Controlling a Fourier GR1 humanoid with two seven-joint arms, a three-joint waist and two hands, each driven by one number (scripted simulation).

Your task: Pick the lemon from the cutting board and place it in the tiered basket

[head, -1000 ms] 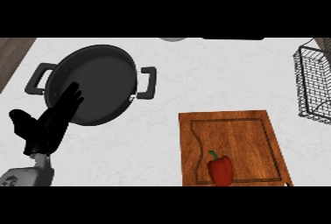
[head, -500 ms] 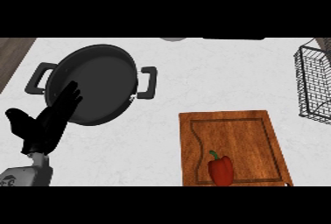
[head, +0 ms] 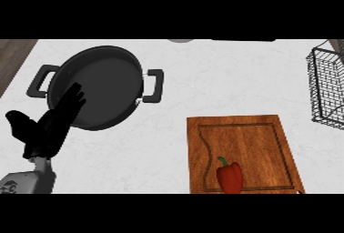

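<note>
Red pepper point(head: 230, 178) lying at cutting board's point(head: 259, 136) near edge, no lemon visible, wire basket point(head: 328, 86) at right edge, left hand point(head: 48, 127) resting open, empty, overlapping black pan point(head: 101, 86) on white counter point(head: 201, 82)

Counter point(head: 201, 91): white with faint grey mottling. Pan point(head: 101, 88): black throughout, with matching black side handles. Cutting board point(head: 245, 150): warm reddish-brown wood with visible grain. Pepper point(head: 230, 177) on the board: red, with a green stem. Wire basket point(head: 328, 86): dark grey mesh. Left hand point(head: 50, 127): black, on a grey forearm point(head: 27, 182).
</note>
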